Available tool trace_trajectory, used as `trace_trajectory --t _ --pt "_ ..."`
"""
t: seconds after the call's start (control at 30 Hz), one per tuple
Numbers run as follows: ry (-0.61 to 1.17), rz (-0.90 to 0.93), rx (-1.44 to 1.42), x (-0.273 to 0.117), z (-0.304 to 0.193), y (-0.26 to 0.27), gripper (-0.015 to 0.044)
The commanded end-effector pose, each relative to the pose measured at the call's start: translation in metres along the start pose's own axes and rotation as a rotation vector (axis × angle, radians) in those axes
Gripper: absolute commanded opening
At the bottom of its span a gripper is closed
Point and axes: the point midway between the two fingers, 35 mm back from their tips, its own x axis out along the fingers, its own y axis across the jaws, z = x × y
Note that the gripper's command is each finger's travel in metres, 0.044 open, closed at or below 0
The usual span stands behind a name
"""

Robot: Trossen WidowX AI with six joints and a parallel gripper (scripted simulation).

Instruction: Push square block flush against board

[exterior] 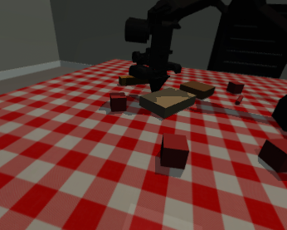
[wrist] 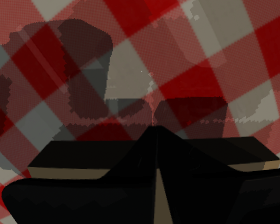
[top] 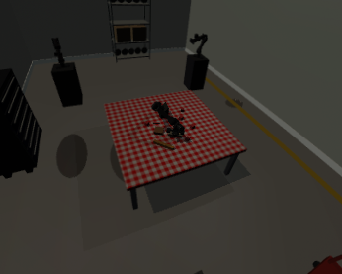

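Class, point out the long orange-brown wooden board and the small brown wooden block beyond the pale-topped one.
Long orange-brown wooden board [top: 164, 144] [exterior: 133, 80]: top, exterior; middle.
Small brown wooden block [top: 159, 130] [exterior: 197, 87]: top, exterior; upper face.
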Motion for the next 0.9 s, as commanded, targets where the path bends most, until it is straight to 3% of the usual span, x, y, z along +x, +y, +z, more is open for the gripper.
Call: trace_trajectory --t 0.0,0.87 --pt "0.018 -0.006 -0.008 0.005 -0.004 0.000 0.0000" --pt "0.016 -0.006 -0.006 0.005 0.038 0.000 0.0000"
